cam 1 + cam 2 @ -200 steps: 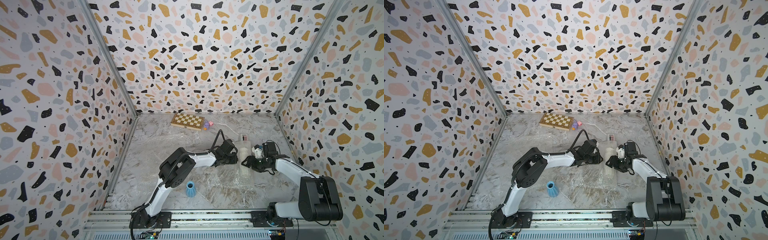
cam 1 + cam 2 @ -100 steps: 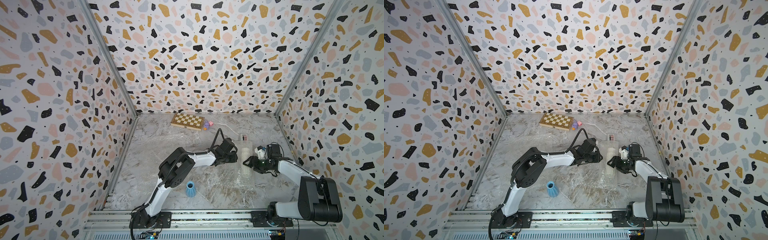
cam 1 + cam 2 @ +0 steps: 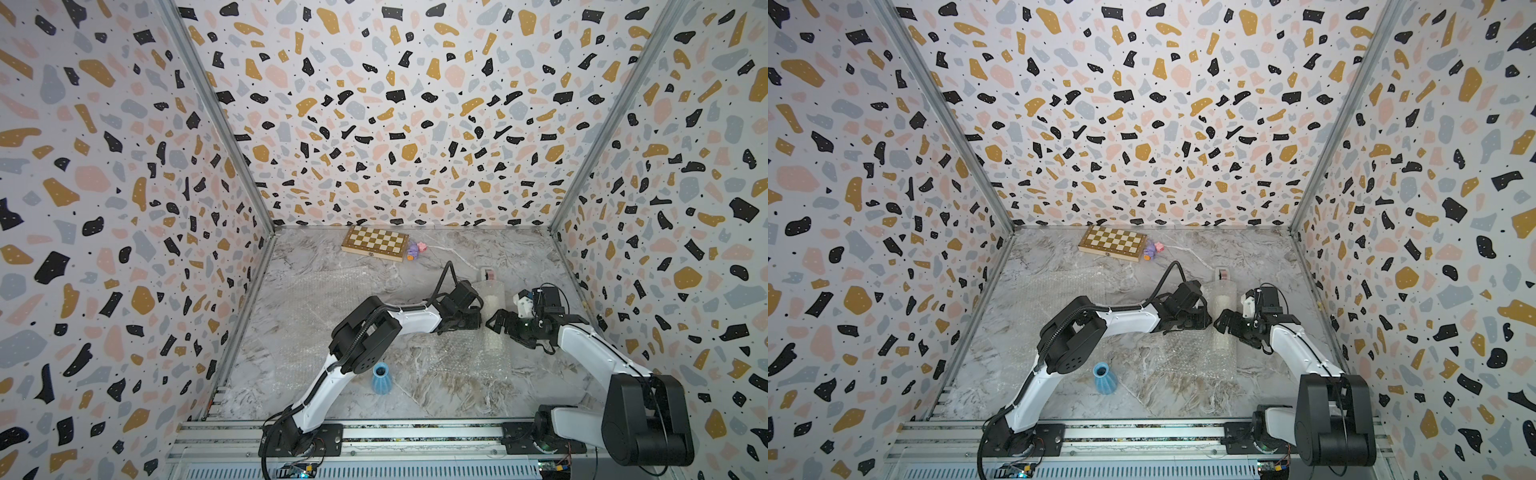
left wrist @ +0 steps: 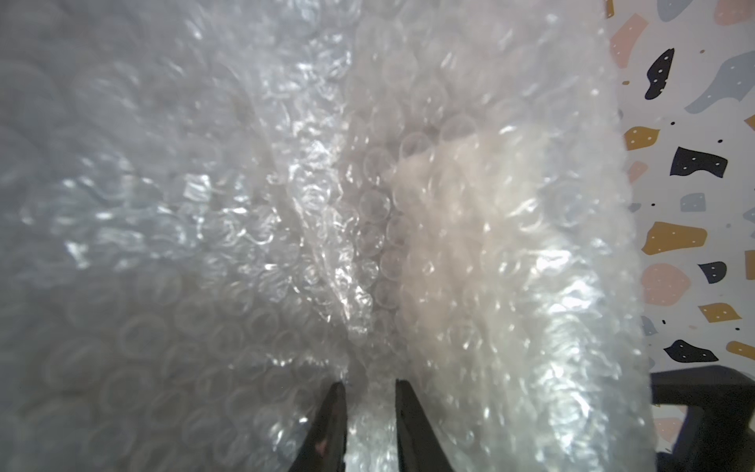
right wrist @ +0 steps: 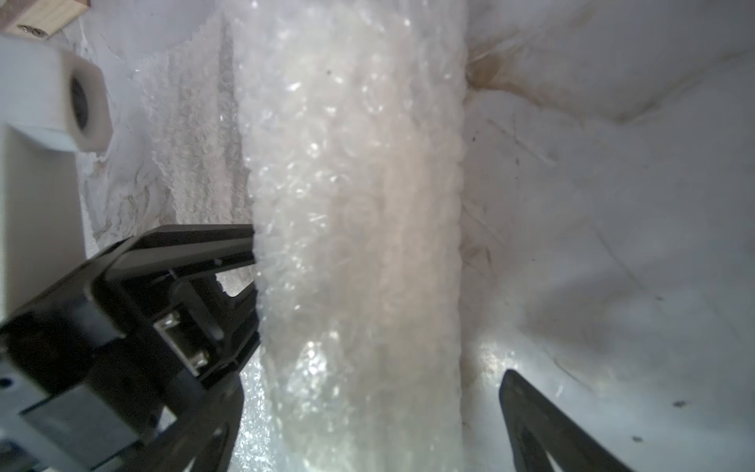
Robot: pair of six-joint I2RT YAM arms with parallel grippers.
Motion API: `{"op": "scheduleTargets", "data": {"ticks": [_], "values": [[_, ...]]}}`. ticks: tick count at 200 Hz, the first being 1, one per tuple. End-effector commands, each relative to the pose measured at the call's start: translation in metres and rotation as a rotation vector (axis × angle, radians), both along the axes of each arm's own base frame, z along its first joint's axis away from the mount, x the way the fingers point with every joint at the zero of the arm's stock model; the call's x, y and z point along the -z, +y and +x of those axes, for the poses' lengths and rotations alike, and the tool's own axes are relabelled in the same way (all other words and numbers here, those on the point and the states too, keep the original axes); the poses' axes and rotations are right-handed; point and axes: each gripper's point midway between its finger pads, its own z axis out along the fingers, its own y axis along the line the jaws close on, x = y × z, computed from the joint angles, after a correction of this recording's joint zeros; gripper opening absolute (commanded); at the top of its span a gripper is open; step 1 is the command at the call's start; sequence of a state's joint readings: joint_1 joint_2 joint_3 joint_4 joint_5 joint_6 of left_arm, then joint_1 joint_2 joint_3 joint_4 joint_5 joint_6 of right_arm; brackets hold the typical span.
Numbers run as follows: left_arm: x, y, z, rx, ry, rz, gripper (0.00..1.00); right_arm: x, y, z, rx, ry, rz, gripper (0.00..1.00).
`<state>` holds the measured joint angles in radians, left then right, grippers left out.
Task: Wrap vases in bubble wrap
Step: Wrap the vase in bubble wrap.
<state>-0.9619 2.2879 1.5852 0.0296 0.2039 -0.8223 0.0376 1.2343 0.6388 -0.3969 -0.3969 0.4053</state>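
Spreading wide, right tool (image 3: 498,325) has released bubble wrap (image 5: 355,204).

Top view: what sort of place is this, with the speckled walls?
Probably a robot test booth, not a home: a left arm and right arm bolted to a metal rail, speckled panels boxing in a marble-look tabletop, and props like a chessboard and blue vase.

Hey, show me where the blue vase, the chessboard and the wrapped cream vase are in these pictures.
blue vase (image 3: 382,384): in a top view, on its ribbed body below the neck.
chessboard (image 3: 374,242): in a top view, middle of the checkered top.
wrapped cream vase (image 5: 359,229): right wrist view, middle of its covered body.
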Motion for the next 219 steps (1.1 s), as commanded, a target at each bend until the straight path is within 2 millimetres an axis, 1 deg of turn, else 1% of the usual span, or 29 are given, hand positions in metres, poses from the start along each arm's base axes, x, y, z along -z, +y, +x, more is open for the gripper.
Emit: {"op": "scheduleTargets", "data": {"ticks": [1,22,46,73,90,102,120,135,149,167,188,194,212,219], "values": [[-0.007,-0.012,-0.004,0.032,-0.009,-0.028,0.23,-0.001,-0.003,-0.007,0.012,0.031,-0.045,0.98],[-0.009,-0.015,-0.008,0.045,-0.019,-0.028,0.23,0.003,0.006,-0.01,-0.022,0.041,-0.048,0.98],[-0.008,-0.014,-0.009,0.041,-0.019,-0.028,0.23,0.015,0.002,-0.01,-0.019,0.078,-0.084,0.97],[-0.012,-0.017,-0.011,0.055,-0.021,-0.042,0.23,0.023,0.005,-0.011,-0.031,0.098,-0.093,0.93],[-0.013,-0.013,-0.01,0.042,-0.025,-0.043,0.24,0.026,0.006,-0.01,-0.038,0.104,-0.115,0.87],[-0.019,-0.011,-0.008,0.041,-0.038,-0.054,0.24,0.026,0.006,-0.009,-0.039,0.1,-0.132,0.81],[-0.021,-0.007,-0.007,0.038,-0.043,-0.047,0.24,0.028,0.007,-0.009,-0.046,0.105,-0.159,0.76],[-0.026,-0.004,-0.006,0.033,-0.036,-0.071,0.24,0.029,0.004,-0.009,-0.042,0.117,-0.204,0.66],[-0.031,0.008,-0.001,0.0,-0.036,-0.083,0.24,0.027,0.006,-0.008,-0.051,0.111,-0.237,0.63],[-0.045,0.025,0.006,-0.023,-0.059,-0.091,0.24,0.024,0.008,-0.006,-0.065,0.111,-0.316,0.59],[-0.057,0.045,0.013,-0.052,-0.067,-0.107,0.25,0.02,0.01,-0.002,-0.088,0.112,-0.411,0.58],[-0.056,0.054,0.014,-0.067,-0.058,-0.11,0.25,0.018,0.011,-0.001,-0.092,0.109,-0.436,0.58],[-0.063,0.074,0.019,-0.106,-0.029,-0.134,0.28,0.013,0.014,0.001,-0.106,0.101,-0.502,0.58],[-0.065,0.081,0.019,-0.12,-0.026,-0.136,0.31,0.013,0.016,0.001,-0.109,0.1,-0.513,0.58]]}}
